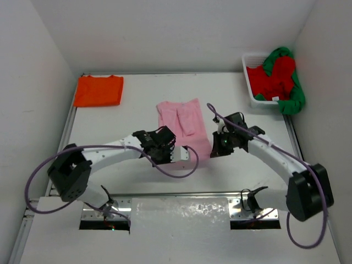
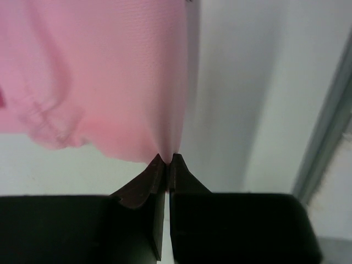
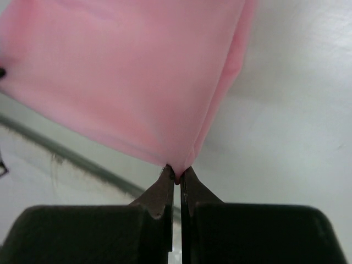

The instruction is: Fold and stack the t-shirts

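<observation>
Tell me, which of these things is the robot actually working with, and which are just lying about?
Part of the job: pink t-shirt, pinched by the left end effector and right end effector.
Just lying about: folded orange t-shirt; red t-shirt and green t-shirt; white basket holding those two.

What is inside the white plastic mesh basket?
A crumpled red cloth t-shirt fills the white plastic mesh basket, and a green cloth t-shirt lies around it, spilling over the rim. The basket's floor is covered, so anything underneath cannot be seen.
</observation>
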